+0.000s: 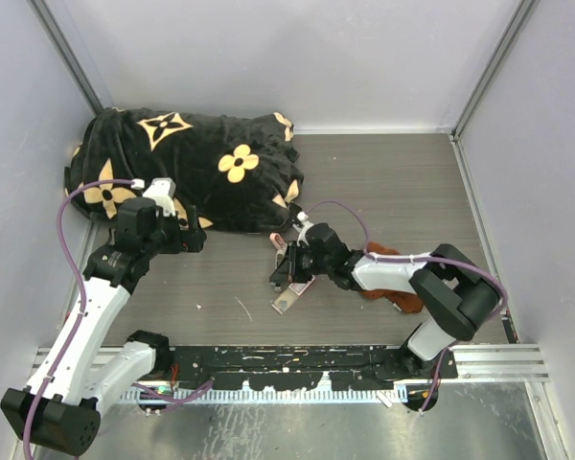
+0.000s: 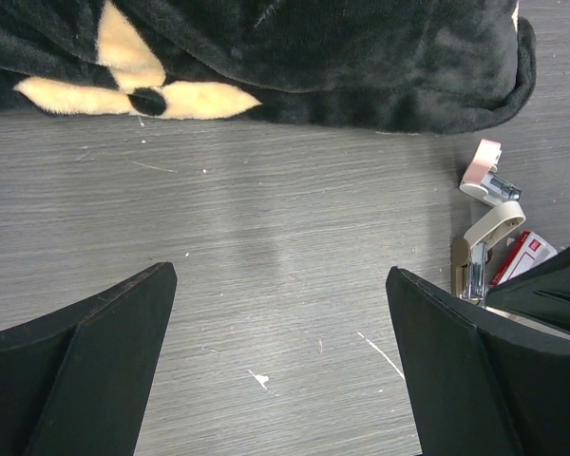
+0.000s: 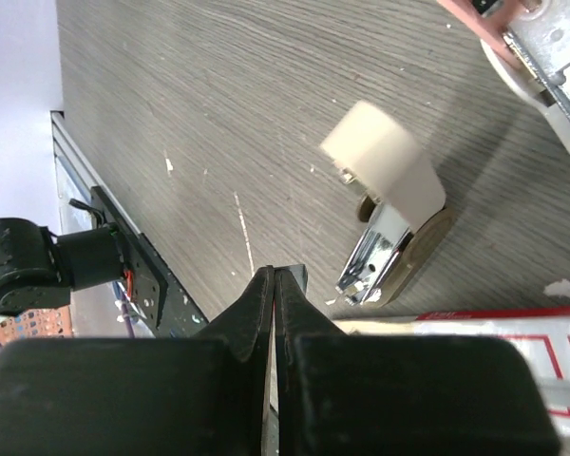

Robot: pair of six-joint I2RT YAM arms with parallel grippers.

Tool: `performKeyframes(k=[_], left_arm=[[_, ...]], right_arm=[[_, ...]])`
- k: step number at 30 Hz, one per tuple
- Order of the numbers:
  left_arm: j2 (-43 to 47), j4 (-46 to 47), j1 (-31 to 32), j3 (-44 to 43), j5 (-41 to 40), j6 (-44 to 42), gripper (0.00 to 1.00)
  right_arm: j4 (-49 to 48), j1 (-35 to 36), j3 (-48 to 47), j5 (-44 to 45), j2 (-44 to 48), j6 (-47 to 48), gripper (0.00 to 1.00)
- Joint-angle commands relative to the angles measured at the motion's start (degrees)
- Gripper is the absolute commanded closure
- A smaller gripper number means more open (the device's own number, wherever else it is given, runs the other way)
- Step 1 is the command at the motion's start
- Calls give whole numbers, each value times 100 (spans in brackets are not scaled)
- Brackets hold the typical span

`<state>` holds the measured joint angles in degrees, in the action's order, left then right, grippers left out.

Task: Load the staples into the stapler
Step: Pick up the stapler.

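A pink-and-white mini stapler (image 2: 481, 169) (image 3: 537, 47) (image 1: 280, 240) lies on the grey table below the blanket's edge. Just nearer lies a cream one (image 2: 492, 226) (image 3: 391, 171), hinged open with its metal channel (image 3: 369, 262) showing. The staples' white box with a red label (image 2: 525, 255) (image 3: 513, 328) (image 1: 287, 300) sits beside it; no loose strip shows clearly. My right gripper (image 3: 275, 273) (image 1: 280, 281) is shut, its tips low beside the open stapler and the box. My left gripper (image 2: 280, 274) (image 1: 196, 240) hangs open over bare table to the left, nothing between its fingers.
A black blanket with yellow flowers (image 1: 201, 163) (image 2: 313, 57) fills the back left. A rust-brown cloth (image 1: 388, 292) lies under the right arm. A black mounting rail (image 1: 287, 362) runs along the near edge. Grey walls close in three sides.
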<state>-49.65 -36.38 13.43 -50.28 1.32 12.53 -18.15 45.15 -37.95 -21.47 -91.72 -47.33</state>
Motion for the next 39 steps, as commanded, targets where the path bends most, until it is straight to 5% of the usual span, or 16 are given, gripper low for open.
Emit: performKeyframes(k=[1, 8, 14, 21, 26, 39], left_arm=[[156, 120, 19, 6, 48, -36, 5], [238, 148, 15, 1, 66, -56, 5], [386, 207, 14, -42, 574, 43, 8], [1157, 1815, 27, 942, 2372, 2151, 12], [1477, 3579, 327, 1751, 3158, 3461, 16], [714, 4805, 2323, 1454, 3108, 3382, 22]], right_arm=[[268, -41, 70, 289, 796, 351, 100], [1651, -84, 188, 857, 1490, 916, 99], [1202, -85, 445, 126, 1991, 950, 99], [5, -82, 703, -290, 2603, 691, 99], [-2163, -85, 1218, -250, 2955, -294, 99], [-4356, -77, 1145, -331, 2954, -1180, 100]])
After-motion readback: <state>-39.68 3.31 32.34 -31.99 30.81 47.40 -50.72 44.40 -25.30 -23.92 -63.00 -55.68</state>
